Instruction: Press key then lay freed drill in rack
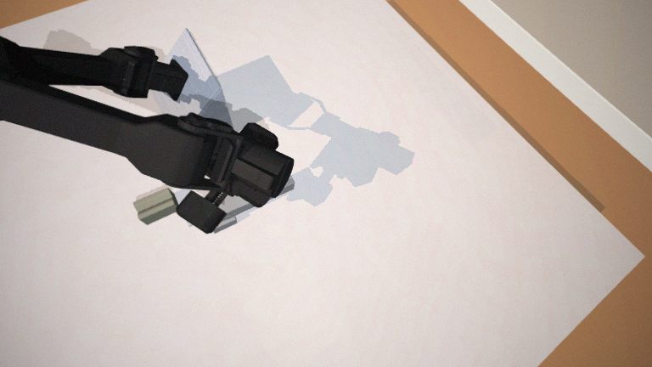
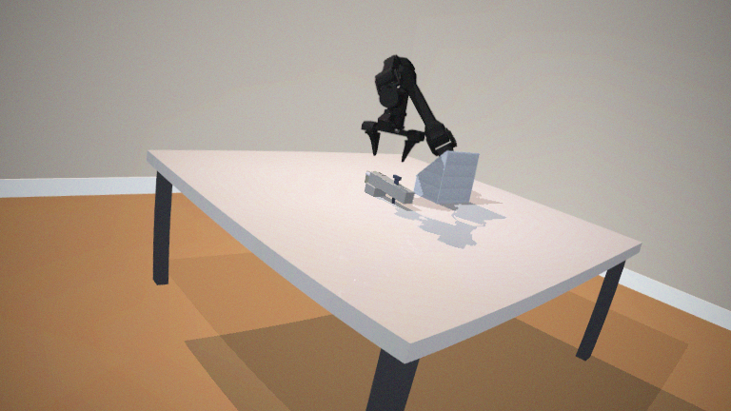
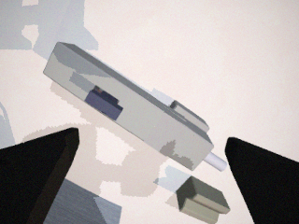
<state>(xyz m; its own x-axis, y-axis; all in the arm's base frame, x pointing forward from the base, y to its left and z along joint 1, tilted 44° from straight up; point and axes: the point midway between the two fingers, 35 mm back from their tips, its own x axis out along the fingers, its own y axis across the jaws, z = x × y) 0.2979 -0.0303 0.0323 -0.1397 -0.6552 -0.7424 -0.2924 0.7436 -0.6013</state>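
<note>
A long grey block (image 2: pixel 388 186) (image 3: pixel 133 112) lies on the table, with a dark blue key (image 2: pixel 397 179) (image 3: pixel 104 105) standing through its top; the key's lower end shows beneath the block in the exterior view. A pale rod, apparently the drill (image 3: pixel 216 162), sticks out of the block's right end in the wrist view; the rest is hidden inside. An olive notched block (image 1: pixel 156 205) (image 3: pixel 203 201), apparently the rack, lies beyond that end. My gripper (image 2: pixel 388 157) (image 3: pixel 153 141) is open and empty, above the grey block and touching nothing. Its fingertips are hidden in the top view.
A tall blue-grey wedge-shaped box (image 2: pixel 459 177) (image 3: pixel 81 205) stands beside the grey block, close to the arm. A small grey piece (image 3: pixel 192 117) sits against the block's far side in the wrist view. The arm covers much of the block in the top view.
</note>
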